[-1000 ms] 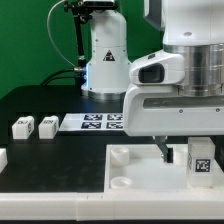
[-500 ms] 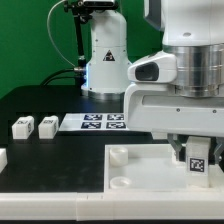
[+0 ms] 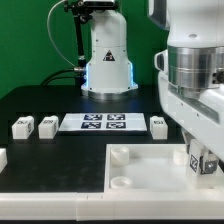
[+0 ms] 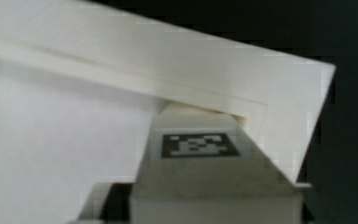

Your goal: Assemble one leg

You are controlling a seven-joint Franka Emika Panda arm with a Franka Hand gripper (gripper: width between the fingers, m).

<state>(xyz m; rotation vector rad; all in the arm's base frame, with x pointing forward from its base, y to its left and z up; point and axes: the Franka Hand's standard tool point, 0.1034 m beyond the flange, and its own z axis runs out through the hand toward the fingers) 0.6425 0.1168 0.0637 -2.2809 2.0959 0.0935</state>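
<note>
Exterior view: spare legs (image 3: 33,126) beside marker board (image 3: 104,122).

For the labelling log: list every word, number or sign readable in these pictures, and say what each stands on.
No readable words, brand names or numbers anywhere.
Square black-and-white marker patterns, not text: on the marker board, four tags.
On the leg at the pincer: one tag, clearest in the wrist view.
On three loose legs: tags too small to make out.
</note>
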